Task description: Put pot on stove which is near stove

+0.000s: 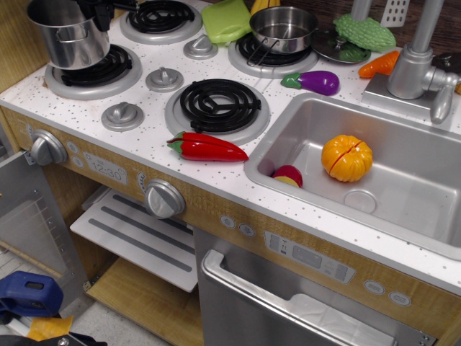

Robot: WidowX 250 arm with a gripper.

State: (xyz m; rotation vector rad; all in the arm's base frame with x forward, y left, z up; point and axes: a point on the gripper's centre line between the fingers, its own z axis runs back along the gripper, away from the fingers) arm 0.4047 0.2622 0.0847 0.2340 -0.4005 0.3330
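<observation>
One pot (pixel 70 37) hangs over the stove (pixel 137 137) near its left edge, pinched by the end effector (pixel 101 9).

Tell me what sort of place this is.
Most likely a child's play kitchen, not a real one: a white speckled stove with black coil burners, a steel sink holding a plastic pumpkin, and a toy red pepper on the counter.
</observation>
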